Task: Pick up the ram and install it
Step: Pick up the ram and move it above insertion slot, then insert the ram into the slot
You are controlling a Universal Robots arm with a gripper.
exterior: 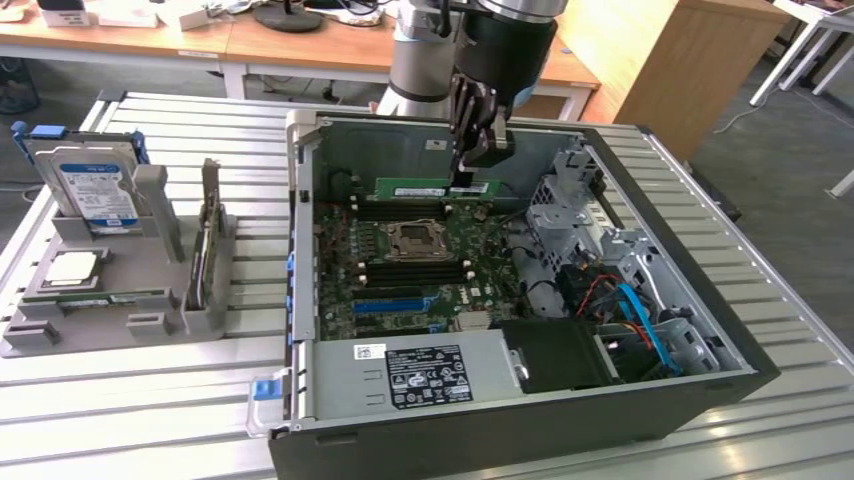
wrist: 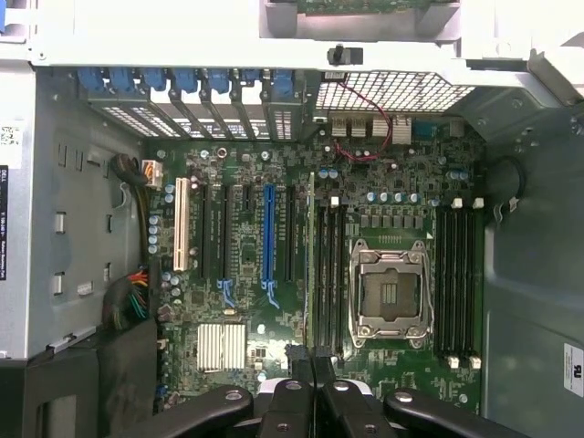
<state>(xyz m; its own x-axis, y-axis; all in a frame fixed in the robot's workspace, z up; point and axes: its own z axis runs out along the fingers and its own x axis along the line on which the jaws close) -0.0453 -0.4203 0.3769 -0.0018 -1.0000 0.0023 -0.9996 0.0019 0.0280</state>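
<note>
An open case [exterior: 304, 250] lies on the counter [exterior: 134, 400], with a drive [exterior: 87, 190] in a grey holder [exterior: 120, 300] well apart at the exterior view's left. Inside the case, cables [exterior: 627, 300] and a power supply [exterior: 414, 375] lie away from the socket [exterior: 416, 238]. The hand [exterior: 475, 168] is clenched on the ram [exterior: 414, 188], a thin green stick held level, on its edge, over the dark slots [exterior: 400, 212] beside the socket. I cannot tell if it touches them.

Ext cam: we look down at a slant from off the arm [exterior: 416, 55], mid-range, on the whole PC case [exterior: 534, 440], gripper [exterior: 478, 170] over it. Wrist cam: we look straight down past the gripper [wrist: 313, 370], close. Shared: motherboard [exterior: 400, 275] under the gripper, CPU socket [exterior: 416, 240] incl.
</note>
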